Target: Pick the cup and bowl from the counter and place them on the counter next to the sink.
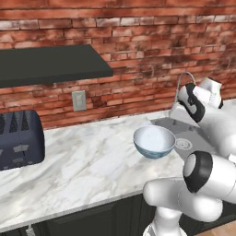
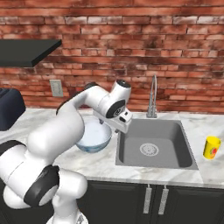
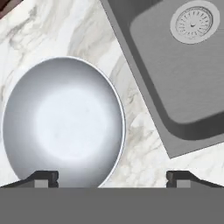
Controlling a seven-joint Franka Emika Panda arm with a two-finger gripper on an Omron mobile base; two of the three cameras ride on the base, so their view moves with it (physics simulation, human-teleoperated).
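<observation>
Claw [image 3: 112, 177] spread wide and empty, looking straight down, one fingertip [image 3: 43, 177] over the near rim of the bowl [image 3: 63, 120], the other above bare marble between bowl and sink [image 3: 183, 83]. The bowl sits upright on the counter [image 1: 83, 161], just beside the sink's left edge, white inside, blue-grey outside. From the right base camera, the hand hovers between bowl and basin. Across the sink, on the counter at its right side, stands the yellow cup [image 2: 212, 147], upright. A dark toaster [image 1: 18, 138] sits far left of the sink.
</observation>
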